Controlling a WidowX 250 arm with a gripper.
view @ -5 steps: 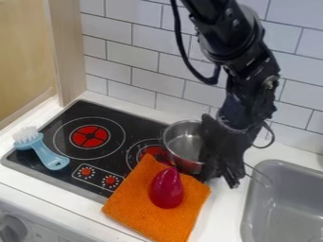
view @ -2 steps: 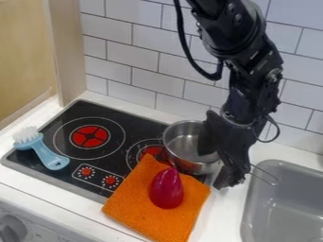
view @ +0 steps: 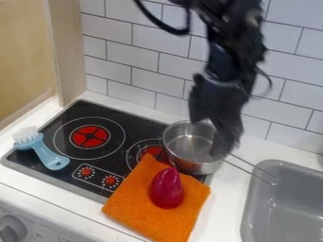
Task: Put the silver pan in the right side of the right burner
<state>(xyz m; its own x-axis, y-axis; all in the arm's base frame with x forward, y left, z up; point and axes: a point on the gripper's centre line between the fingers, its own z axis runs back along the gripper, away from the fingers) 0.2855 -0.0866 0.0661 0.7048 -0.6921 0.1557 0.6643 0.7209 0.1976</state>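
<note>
Where the view's left edge cuts it off, a grey knob [view: 12,228] sits between 7 and 8 o'clock of the view, with faint print beside it, too small to read. A blue brush [view: 44,151] with white bristles lies at 8 o'clock of the black stovetop [view: 126,125], across its edge. The left burner [view: 89,137] is in full sight. Two red dials [view: 110,180], at 6 o'clock of the stovetop, carry ring markings, not legible. Partly covered is the right burner [view: 153,151], with an orange cloth [view: 135,212] lapping it from 6 o'clock; a dark red item [view: 166,189] rests on the cloth.

The silver pan [view: 195,168] stands upright at 3 o'clock of the right burner, overlapping its outer ring. The black gripper [view: 208,137] is at the pan's 1 to 3 o'clock, blurred, its claw spread wide, one finger in front of the pan's far wall; whether it touches the pan cannot be determined. From the pan's 4 o'clock, a wire handle [view: 252,174] extends to above the grey sink [view: 271,163], which is cut off at the view's 4 o'clock.
</note>
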